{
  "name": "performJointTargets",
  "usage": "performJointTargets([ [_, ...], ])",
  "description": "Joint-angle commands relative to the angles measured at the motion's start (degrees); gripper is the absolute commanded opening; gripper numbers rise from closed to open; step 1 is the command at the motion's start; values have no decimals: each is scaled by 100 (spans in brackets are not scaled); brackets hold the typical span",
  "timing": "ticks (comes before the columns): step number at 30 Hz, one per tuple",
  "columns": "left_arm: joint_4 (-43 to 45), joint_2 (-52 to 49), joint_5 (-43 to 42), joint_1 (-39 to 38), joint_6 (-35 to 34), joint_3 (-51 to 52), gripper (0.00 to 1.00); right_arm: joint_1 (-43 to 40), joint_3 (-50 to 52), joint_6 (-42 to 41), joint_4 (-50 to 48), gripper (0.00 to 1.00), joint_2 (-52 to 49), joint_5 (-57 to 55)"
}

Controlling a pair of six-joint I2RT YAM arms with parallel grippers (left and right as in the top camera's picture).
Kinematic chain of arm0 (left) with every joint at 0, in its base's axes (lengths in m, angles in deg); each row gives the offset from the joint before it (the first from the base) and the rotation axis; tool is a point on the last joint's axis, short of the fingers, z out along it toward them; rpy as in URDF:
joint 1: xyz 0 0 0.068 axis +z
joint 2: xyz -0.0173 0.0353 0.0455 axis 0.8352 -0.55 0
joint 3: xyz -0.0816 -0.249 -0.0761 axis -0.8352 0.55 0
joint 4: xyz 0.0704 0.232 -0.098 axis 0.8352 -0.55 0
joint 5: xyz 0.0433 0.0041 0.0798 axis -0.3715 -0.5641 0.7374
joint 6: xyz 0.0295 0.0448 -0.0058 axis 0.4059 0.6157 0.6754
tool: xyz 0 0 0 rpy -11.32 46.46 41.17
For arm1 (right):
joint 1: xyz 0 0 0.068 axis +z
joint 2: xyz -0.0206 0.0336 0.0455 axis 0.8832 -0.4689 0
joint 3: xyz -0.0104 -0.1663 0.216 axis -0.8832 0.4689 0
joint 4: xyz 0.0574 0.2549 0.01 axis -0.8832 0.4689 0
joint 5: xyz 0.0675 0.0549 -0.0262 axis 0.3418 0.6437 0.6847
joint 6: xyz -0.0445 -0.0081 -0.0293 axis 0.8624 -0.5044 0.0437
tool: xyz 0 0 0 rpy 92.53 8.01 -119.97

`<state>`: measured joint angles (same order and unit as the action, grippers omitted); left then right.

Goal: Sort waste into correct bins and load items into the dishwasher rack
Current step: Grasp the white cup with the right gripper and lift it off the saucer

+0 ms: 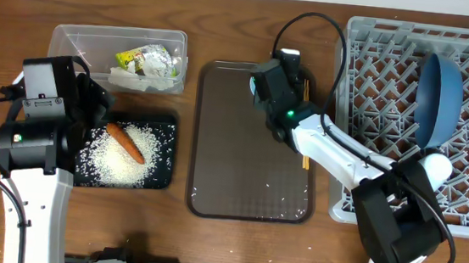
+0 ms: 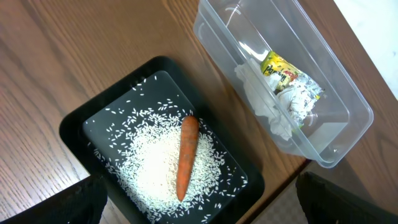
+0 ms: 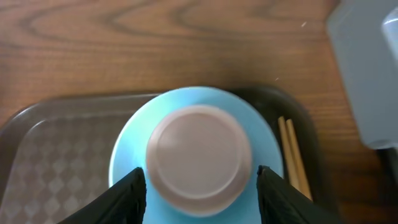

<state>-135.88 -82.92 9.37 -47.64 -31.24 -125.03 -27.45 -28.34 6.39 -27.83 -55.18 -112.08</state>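
While R fingers (image 3: 127,199) straddle light-blue bowl (image 3: 196,155), spread wide

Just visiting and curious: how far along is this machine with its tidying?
Done: rice and carrot lie in the black tray, wrapper and tissue in the clear tub, and the dark-blue bowl stands in the rack. In hand: the right end effector, open, hovers over the upturned light-blue bowl on the brown tray. Still to do: that bowl and the chopsticks beside it.
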Motion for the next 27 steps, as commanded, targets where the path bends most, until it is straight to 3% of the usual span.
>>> performJointTargets([
  [1,-20,-7,11,37,-7,-13,99,-57,-13,66,-22,56,26,-385],
  [6,-17,-7,11,37,-7,-13,99,-197,-13,66,-133,60,-7,-129],
  [10,-20,-7,11,37,-7,-13,99,-205,-13,142,-472,77,-168,208],
  [18,-20,-7,11,37,-7,-13,99,-409,-149,308,-382,79,-284,970],
  [27,-20,-7,11,37,-7,-13,99,-498,-236,496,-304,80,-372,1038],
])
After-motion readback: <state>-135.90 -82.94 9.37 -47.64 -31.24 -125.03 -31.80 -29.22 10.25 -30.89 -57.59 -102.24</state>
